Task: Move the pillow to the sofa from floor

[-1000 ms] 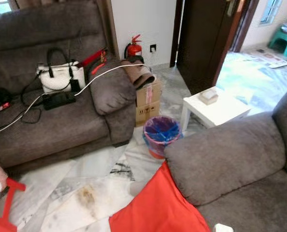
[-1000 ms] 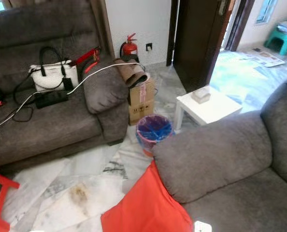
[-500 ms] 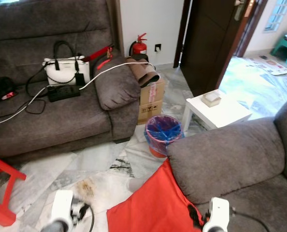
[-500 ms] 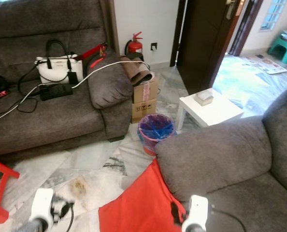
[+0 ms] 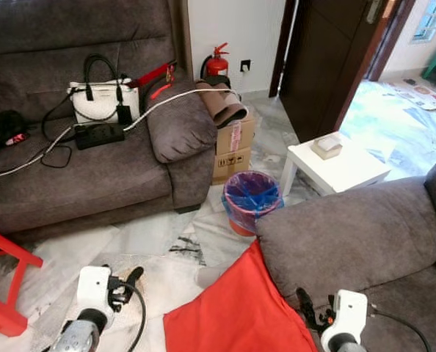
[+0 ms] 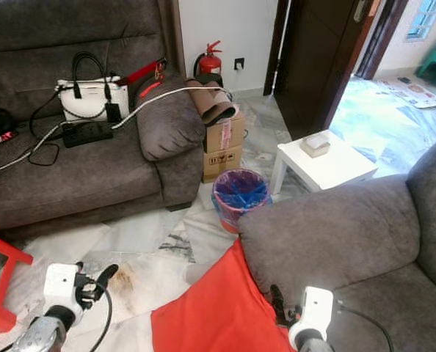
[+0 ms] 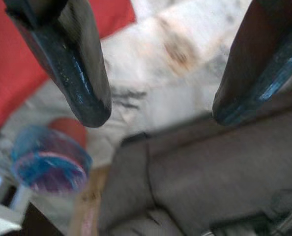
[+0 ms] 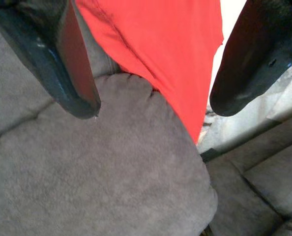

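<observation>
Both arms have risen further into the head views since half a second ago, and the camera has tipped down a little. Right claw (image 6: 278,302) hangs released, fingers spread, just above the seam where the red pillow (image 5: 236,312) leans against the near sofa's armrest (image 5: 343,235). Left claw (image 5: 130,279) is released too, over the bare marble floor (image 5: 148,242) just beside the pillow's left edge. So the pillow lies between the two claws, its long axis running from the floor up toward the armrest — the right claw looks nearer to it. Beyond its upper corner stands a waste bin (image 5: 249,198) with a blue liner, then a cardboard box (image 5: 234,145) and a small white side table (image 5: 335,167). Across the floor, the far sofa (image 5: 93,169) carries a white handbag (image 5: 100,103) and a power strip (image 5: 99,136) — nothing stands between the claws and the pillow.
</observation>
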Motion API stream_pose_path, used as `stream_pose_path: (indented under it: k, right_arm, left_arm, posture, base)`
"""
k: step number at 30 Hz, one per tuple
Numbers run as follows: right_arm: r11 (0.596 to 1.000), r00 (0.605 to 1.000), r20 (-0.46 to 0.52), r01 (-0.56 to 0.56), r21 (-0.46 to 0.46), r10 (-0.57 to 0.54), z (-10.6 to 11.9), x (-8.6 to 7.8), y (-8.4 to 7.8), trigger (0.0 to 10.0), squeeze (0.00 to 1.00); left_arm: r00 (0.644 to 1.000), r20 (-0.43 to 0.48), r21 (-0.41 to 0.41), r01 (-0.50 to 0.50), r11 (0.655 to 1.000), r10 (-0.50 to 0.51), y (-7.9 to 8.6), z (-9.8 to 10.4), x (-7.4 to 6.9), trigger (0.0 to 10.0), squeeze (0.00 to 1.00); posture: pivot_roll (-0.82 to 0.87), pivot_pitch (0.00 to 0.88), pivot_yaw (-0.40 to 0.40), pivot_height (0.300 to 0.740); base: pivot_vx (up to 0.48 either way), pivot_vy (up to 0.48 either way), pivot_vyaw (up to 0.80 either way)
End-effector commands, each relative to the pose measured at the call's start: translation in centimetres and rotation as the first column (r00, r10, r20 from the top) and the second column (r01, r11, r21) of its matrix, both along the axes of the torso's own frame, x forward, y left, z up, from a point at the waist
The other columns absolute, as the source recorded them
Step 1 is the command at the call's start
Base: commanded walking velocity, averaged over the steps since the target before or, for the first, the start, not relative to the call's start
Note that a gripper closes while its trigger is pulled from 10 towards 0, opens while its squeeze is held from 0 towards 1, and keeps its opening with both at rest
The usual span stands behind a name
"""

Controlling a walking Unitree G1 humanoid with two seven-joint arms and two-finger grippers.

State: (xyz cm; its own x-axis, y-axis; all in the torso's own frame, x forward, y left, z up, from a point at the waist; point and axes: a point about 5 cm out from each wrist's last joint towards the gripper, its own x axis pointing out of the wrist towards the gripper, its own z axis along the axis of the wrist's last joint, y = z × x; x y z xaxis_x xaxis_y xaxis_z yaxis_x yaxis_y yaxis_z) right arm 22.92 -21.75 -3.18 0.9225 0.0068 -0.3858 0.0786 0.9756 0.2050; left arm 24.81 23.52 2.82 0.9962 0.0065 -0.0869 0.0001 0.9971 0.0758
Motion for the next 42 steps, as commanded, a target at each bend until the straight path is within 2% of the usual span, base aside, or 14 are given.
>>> stream_pose_path:
  k: [1,7,12,16,18,22,23,26,29,30,32,35,39,42]
  right_arm:
    - [1.0,0.999,0.041,0.016,0.008,-0.016,0.3,-0.2,-0.3,10.0,0.0]
    - [0.999,0.991,0.125,0.035,0.035,-0.039,1.1,-0.3,-0.7,10.0,0.0]
    - [1.0,0.986,0.163,0.012,0.028,-0.017,1.4,-0.4,-0.2,10.0,0.0]
    - [0.998,0.983,0.175,0.047,0.043,-0.054,1.5,-0.4,-0.2,10.0,0.0]
    - [0.997,0.982,0.179,0.046,0.062,-0.057,1.4,-0.6,0.4,10.0,0.0]
    - [0.995,0.98,0.19,0.049,0.09,-0.065,1.3,-0.8,1.2,10.0,0.0]
    - [0.993,0.98,0.185,0.053,0.109,-0.072,1.2,-0.9,1.5,10.0,0.0]
    - [0.992,0.983,0.177,0.031,0.119,-0.052,1.0,-1.1,2.0,10.0,0.0]
    - [0.993,0.983,0.181,0.012,0.119,-0.034,1.1,-1.1,2.2,10.0,0.0]
    - [0.992,0.981,0.191,0.009,0.127,-0.034,1.2,-1.0,2.2,10.0,0.0]
    - [0.992,0.978,0.207,0.011,0.127,-0.038,1.6,-0.7,2.0,10.0,0.0]
    - [0.992,0.974,0.22,0.026,0.122,-0.053,2.0,-0.3,1.6,10.0,0.0]
    - [0.994,0.974,0.225,0.008,0.106,-0.032,2.3,0.2,1.5,10.0,0.0]
    - [0.997,0.972,0.234,-0.034,0.072,0.016,2.7,0.7,1.5,10.0,0.0]
  left_arm:
    - [0.999,0.025,0.004,-0.024,1.0,0.024,0.7,0.6,-0.3,10.0,0.0]
    - [0.997,0.059,0.007,-0.058,0.998,0.057,1.3,1.5,-0.8,10.0,0.0]
    - [0.996,0.082,0.019,-0.032,0.999,0.03,1.1,2.7,0.2,10.0,0.0]
    - [0.995,0.091,0.013,-0.042,0.999,0.041,1.2,3.2,0.8,10.0,0.0]
    - [0.994,0.099,0.02,-0.057,0.998,0.055,1.4,3.5,1.2,10.0,0.0]
    - [0.992,0.112,0.055,-0.058,0.997,0.051,1.7,4.0,1.6,10.0,0.0]
    - [0.993,0.117,0.097,-0.048,0.994,0.037,1.7,4.4,2.0,10.0,0.0]
    - [0.988,0.143,0.112,-0.071,0.991,0.055,1.8,5.2,2.9,10.0,0.0]
    - [0.989,0.149,0.101,-0.036,0.994,0.02,1.3,5.5,3.2,10.0,0.0]
    - [0.989,0.143,0.098,0.028,0.995,-0.042,0.5,5.4,3.2,10.0,0.0]
    - [0.986,0.135,0.09,0.084,0.992,-0.096,-0.5,5.2,3.1,10.0,0.0]
    - [0.981,0.14,0.07,0.128,0.989,-0.137,-1.7,5.1,3.0,10.0,0.0]
    - [0.965,0.116,0.109,0.222,0.969,-0.234,-3.0,4.7,2.8,10.0,0.0]
    - [0.971,0.095,0.108,0.209,0.972,-0.219,-2.5,4.2,2.7,10.0,0.0]
  posture:
    - [0.12,0.059,0.035,0.74]
    - [0.12,0.026,0.039,0.74]
    - [0.11,0.0,0.047,0.74]
    - [0.12,0.0,0.057,0.74]
    - [0.12,0.0,0.062,0.74]
    - [0.1,0.0,0.068,0.74]
    - [0.1,0.0,0.067,0.74]
    - [0.1,0.0,0.066,0.74]
    - [0.09,0.0,0.068,0.74]
    - [0.09,0.0,0.071,0.74]
    - [0.09,0.0,0.073,0.74]
    - [0.09,0.0,0.067,0.74]
    - [0.09,0.0,0.057,0.74]
    - [0.08,0.0,0.055,0.74]
  base:
    - [0.0,0.0,0.0]
    - [0.0,0.0,0.0]
    - [0.0,0.0,0.0]
    - [0.0,0.0,0.0]
    - [0.0,0.0,0.0]
    - [0.0,0.0,0.0]
    - [0.0,0.0,0.0]
    - [0.0,0.0,0.0]
    - [0.0,0.0,0.0]
    - [0.0,0.0,0.0]
    - [0.0,0.0,0.0]
    - [0.0,0.0,0.0]
    - [0.0,0.0,0.0]
    - [0.0,0.0,0.0]
